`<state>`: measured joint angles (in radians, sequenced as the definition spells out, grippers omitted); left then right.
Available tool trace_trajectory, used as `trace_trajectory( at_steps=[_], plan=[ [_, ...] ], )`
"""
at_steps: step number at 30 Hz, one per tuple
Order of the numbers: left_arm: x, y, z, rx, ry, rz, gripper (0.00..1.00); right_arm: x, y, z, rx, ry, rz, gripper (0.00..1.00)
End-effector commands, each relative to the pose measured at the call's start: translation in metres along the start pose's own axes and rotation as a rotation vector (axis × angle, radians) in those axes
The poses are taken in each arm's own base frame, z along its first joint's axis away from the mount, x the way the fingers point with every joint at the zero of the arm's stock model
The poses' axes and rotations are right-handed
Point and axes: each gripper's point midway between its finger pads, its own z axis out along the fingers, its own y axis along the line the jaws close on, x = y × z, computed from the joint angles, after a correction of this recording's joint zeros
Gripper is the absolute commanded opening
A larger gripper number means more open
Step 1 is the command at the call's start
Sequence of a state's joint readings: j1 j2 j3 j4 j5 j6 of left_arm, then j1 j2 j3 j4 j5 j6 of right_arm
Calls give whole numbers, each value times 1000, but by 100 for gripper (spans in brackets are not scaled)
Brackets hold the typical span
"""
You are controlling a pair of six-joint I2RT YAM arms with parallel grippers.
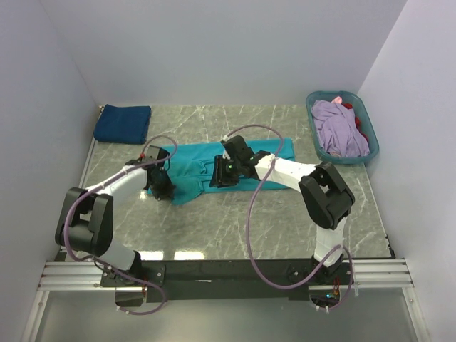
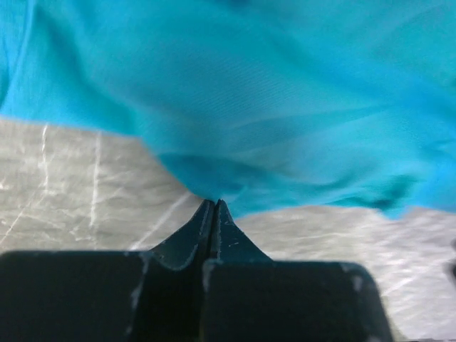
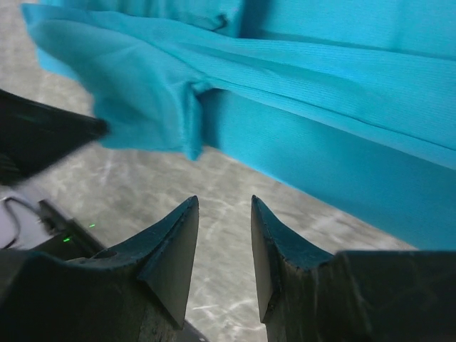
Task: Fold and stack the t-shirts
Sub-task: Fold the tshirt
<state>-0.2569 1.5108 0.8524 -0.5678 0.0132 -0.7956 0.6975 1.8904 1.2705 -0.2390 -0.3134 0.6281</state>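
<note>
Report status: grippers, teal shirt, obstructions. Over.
Left gripper shut on teal t-shirt, near-left edge. Right gripper open, empty, at the shirt's middle. Shirt spread out, partly bunched. Nothing blocking; navy t-shirt folded far left.

A grey table (image 1: 285, 228) with white marble veins sits between pale walls (image 1: 235, 50). A teal-blue basket (image 1: 311, 117) stands at its far right corner, close to the right wall. A metal rail (image 1: 385, 272) lines the near edge, where a bright patch is perhaps reflected light.
</note>
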Motion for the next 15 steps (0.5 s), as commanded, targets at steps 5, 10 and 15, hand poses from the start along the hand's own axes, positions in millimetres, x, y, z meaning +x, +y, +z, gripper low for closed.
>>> trace_trajectory(
  at_steps=[5, 10, 15],
  plan=[
    [-79, -51, -30, 57, -158, 48, 1, -20, -14, -47, 126, -142, -93, 43],
    [-121, -73, -28, 72, -200, 47, 1, -15, -28, -64, 192, -164, -122, 43],
    [-145, -89, -18, 77, -214, 55, 1, -14, -39, -75, 238, -178, -134, 43]
  ],
)
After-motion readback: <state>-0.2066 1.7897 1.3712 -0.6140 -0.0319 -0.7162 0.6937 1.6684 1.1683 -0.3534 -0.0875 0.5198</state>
